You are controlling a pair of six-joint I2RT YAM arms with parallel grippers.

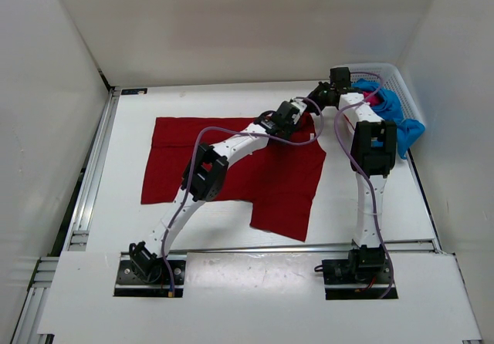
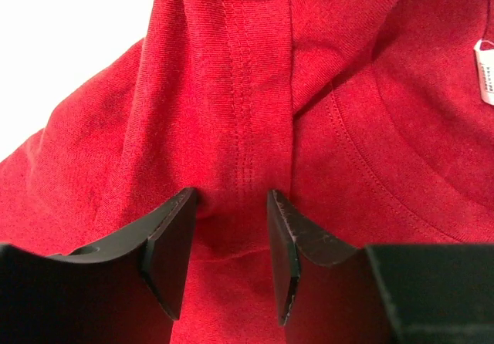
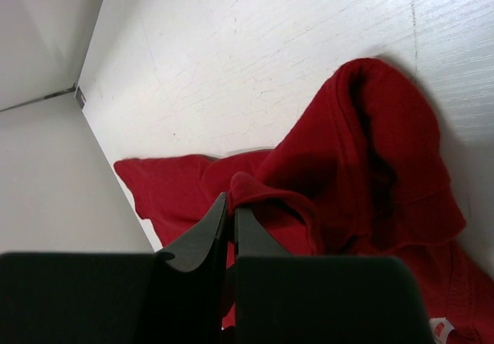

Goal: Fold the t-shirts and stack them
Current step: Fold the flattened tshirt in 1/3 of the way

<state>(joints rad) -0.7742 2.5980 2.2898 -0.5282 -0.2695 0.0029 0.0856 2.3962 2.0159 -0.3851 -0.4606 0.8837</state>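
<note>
On table (image 1: pixel 131 143): one red t-shirt (image 1: pixel 270 182); basket (image 1: pixel 407 82): one blue t-shirt (image 1: pixel 397 114), one pink t-shirt (image 1: pixel 370 96).

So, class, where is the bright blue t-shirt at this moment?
In the top view, the blue t-shirt sits far right, heaped in the white mesh basket and spilling over its near rim, with the magenta-pink t-shirt just left of it.

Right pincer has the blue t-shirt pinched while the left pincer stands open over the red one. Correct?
Not quite: the right pincer is shut on a raised fold of the red t-shirt, as the right wrist view shows. The left pincer does stand open over the red t-shirt.
</note>
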